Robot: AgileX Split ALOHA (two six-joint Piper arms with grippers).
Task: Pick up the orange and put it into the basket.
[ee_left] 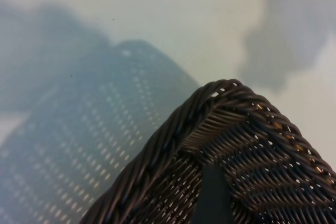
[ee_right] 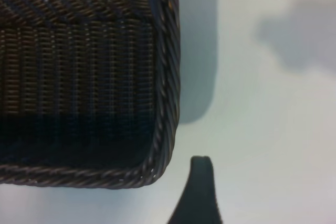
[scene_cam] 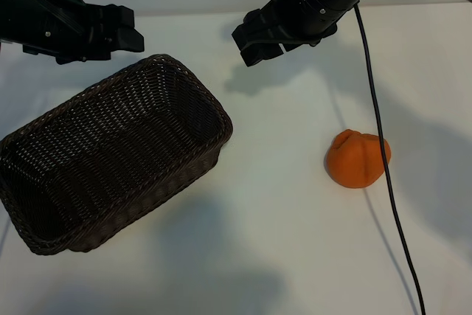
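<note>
Dark woven basket [ee_right: 79, 77] with braided rim, white table [ee_right: 273, 129], one dark fingertip [ee_right: 199, 192] beside its corner

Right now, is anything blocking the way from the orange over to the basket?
Nothing visible lies on the bare table between the orange and the basket. Only a thin black cable crosses the orange's right side, hanging from the right arm above.

We see a plain white table [scene_cam: 280, 241] filling the view, soft grey shadows pooling across it under diffuse overhead light.
</note>
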